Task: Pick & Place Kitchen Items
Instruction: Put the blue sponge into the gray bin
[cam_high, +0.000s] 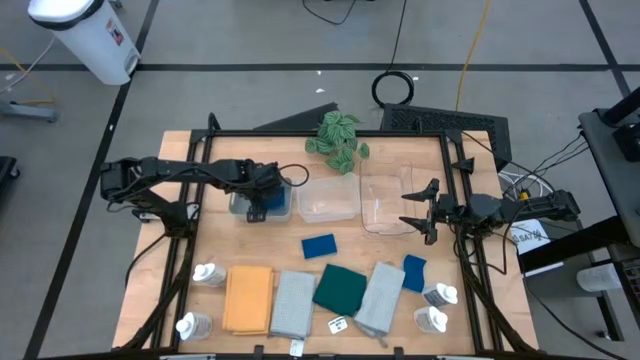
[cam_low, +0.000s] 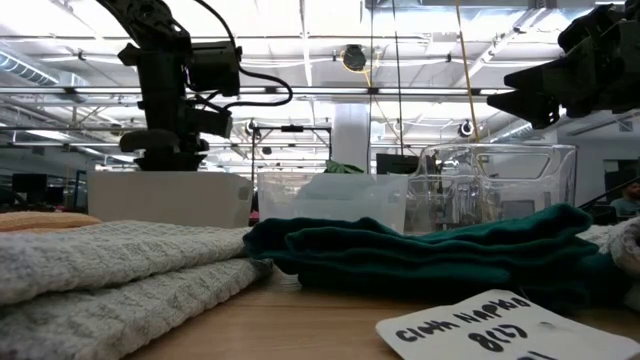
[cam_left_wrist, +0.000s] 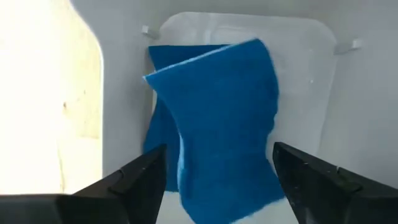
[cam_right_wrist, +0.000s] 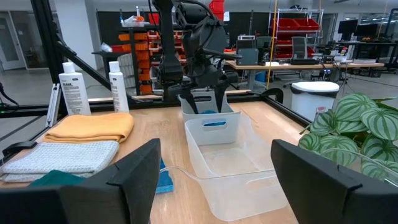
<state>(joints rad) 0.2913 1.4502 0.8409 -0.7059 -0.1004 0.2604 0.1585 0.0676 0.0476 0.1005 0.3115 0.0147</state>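
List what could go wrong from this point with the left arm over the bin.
1. The left gripper stands open inside the left bin, close around a blue sponge; lifting out could snag and drag the sponge back out.
2. That sponge leans on another one beneath, so the pile may shift or tip.
3. The gripper sits low between the bin walls; a sideways exit might knock the bin toward the middle bin.

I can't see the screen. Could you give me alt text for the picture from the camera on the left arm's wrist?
Two blue sponges lie overlapping inside a clear plastic bin, seen from straight above. The left claw hangs open over them, its two dark fingers apart on either side of the upper sponge, gripping nothing.
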